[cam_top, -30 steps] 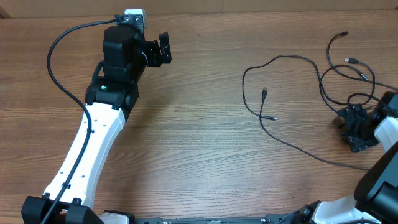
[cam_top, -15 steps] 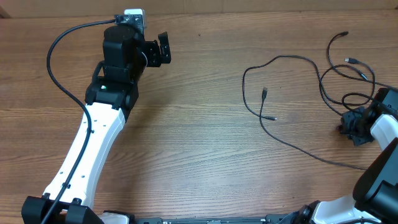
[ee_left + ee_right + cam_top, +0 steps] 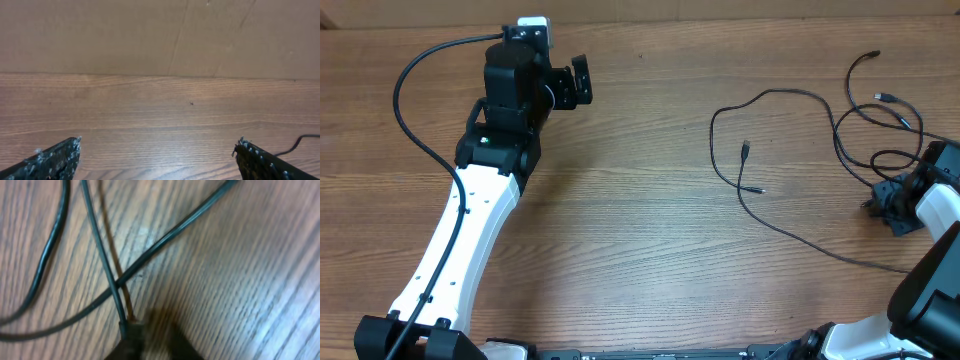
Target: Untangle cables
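Note:
The cables (image 3: 790,93) are thin black cords lying in loose, crossing loops on the right half of the wooden table, with small plug ends at the middle (image 3: 746,150) and a silvery tip at the far right (image 3: 883,97). My right gripper (image 3: 886,200) sits low at the right edge of the tangle. In the right wrist view its blurred dark tips (image 3: 150,340) are slightly apart beside one cable (image 3: 102,260), which crosses over another cord (image 3: 175,230). My left gripper (image 3: 578,82) hangs open far away at the upper left, its fingers (image 3: 60,155) wide apart over bare wood.
A long strand (image 3: 800,238) trails toward the front right. The thick black lead (image 3: 405,90) of the left arm arcs over the table's left side. A cardboard wall (image 3: 160,35) stands along the back edge.
My right gripper was open a second ago; its jaws have since closed and begun to open again at the tangle's lower right and it has shifted slightly right. The left arm has barely moved.

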Tool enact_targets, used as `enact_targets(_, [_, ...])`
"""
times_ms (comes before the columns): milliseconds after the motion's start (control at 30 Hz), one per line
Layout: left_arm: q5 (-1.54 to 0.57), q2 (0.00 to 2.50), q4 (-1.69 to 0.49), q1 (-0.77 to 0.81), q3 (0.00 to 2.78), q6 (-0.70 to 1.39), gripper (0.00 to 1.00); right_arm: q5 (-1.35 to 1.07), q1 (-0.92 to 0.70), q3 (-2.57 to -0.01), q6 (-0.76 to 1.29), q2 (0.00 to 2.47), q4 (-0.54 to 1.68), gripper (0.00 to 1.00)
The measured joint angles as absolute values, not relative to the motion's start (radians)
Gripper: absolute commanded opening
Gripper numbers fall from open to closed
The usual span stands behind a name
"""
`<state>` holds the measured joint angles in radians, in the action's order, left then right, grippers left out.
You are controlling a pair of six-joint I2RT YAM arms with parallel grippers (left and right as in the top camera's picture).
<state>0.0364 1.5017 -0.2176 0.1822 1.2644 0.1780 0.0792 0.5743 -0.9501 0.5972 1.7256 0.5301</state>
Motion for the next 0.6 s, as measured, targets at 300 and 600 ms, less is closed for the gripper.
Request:
enact_targets(300, [0.042,1.502,-0.218,0.167,1.264,0.178,1.0,-0.012,0.561,-0.95,0.517,1.726,0.491,0.61])
enact_targets(600, [0.046,1.502,-0.218,0.162,1.264,0.178,0.99,0.083,0.501,-1.053,0.531,1.727,0.691,0.65])
